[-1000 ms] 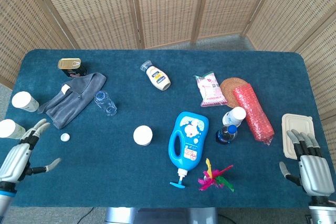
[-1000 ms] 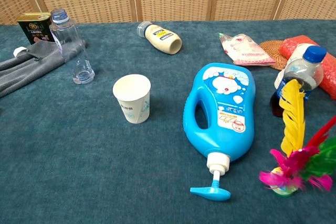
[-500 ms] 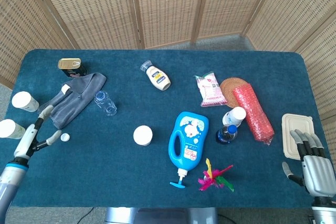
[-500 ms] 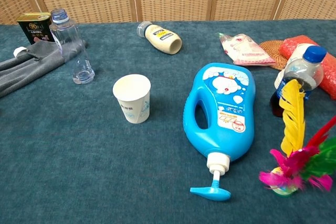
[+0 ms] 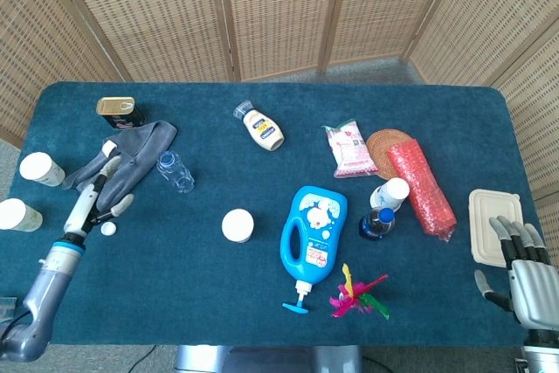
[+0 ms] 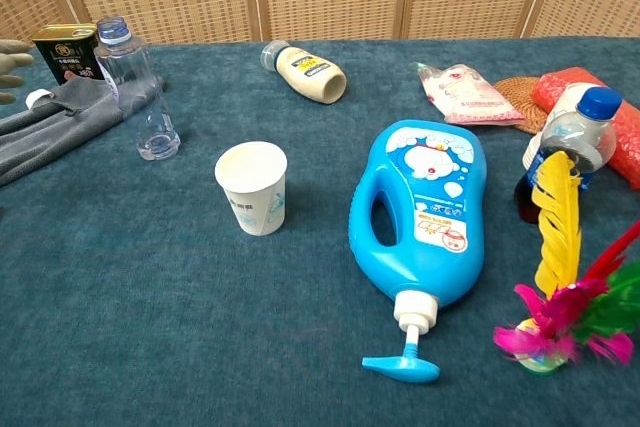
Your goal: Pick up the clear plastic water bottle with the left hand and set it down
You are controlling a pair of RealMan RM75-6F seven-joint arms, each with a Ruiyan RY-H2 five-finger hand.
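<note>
From the head view, the clear plastic water bottle [image 5: 175,171] is standing upright on the blue table [image 5: 262,303], just right of the grey cloth [image 5: 122,163] and maybe overlapping its edge, with the blue cap pointing up. The left hand [image 5: 98,189] is out over the cloth, a little left of and below the bottle, fingers spread, nothing in it, not touching the bottle. So the bottle sits to that hand's right and slightly farther from the robot, and I'd guess the reach has to go rightward across the cloth. The right hand [image 5: 527,272] is way off at the far right edge by the white container [image 5: 493,220], fingers loosely extended and empty, so left is clearly the nearer one. In the chest view the bottle [image 6: 135,87] shows at upper left beside the cloth [image 6: 60,127] and the tin [image 6: 67,52], cap pointing up. Only a sliver of the left hand [image 6: 10,65] pokes in at the left edge, too little to read its grip there. The right hand isn't in that view.
</note>
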